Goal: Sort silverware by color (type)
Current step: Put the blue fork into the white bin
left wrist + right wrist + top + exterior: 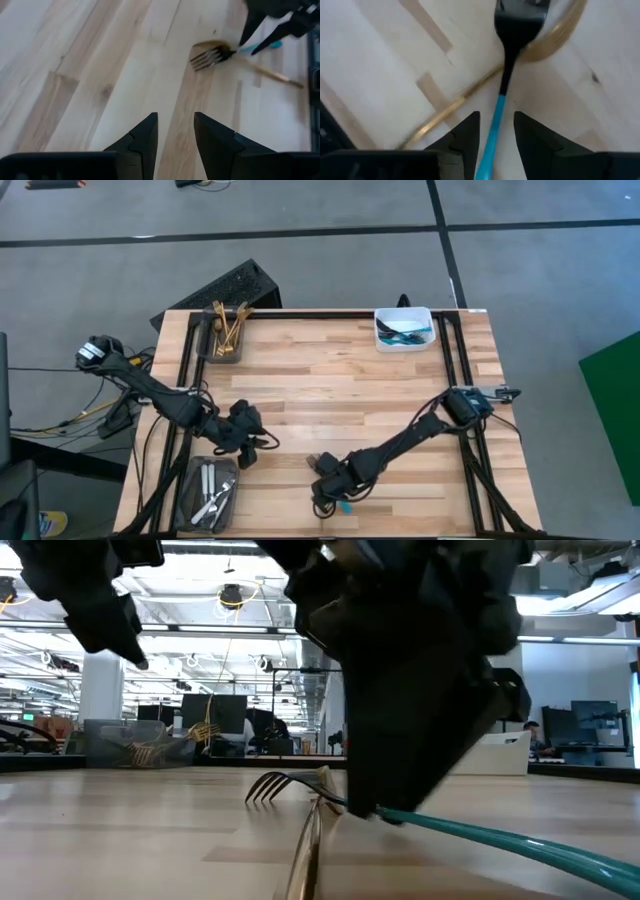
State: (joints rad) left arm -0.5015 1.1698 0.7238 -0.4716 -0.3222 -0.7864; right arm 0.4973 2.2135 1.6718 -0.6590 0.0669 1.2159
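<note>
- Lying in a dark oblong tray (192, 480) just beside the left claw (266, 442), toward the near edge of the pale wooden plank table (330, 380): several plain silver utensils (210, 490).
- Sitting well beyond the left claw, at the far left corner: a second dark tray (203, 340) holding a bundle of gold-coloured forks and spoons (230, 328).
- Hovering over bare wood with the left claw's two dark fingers a narrow gap apart and nothing between them; pointing toward the right claw (328, 496).
- Reaching low to the near edge with the right claw, fingers parted and straddling the bright blue handle of a dark-headed fork (496, 125); a sliver of table visible on each side of that handle, so not pinched.
- Lying straight out ahead of the right claw: the fork's head, crossing over the bowl of a slim gold spoon (445, 112).
- Running aslant under the right claw's fingertips and off to one side: the gold spoon's handle, flat on the wood.
- Standing well apart from the right claw, at the far right corner: a white rectangular bin (400, 311) with blue-handled pieces (405, 332) inside.
</note>
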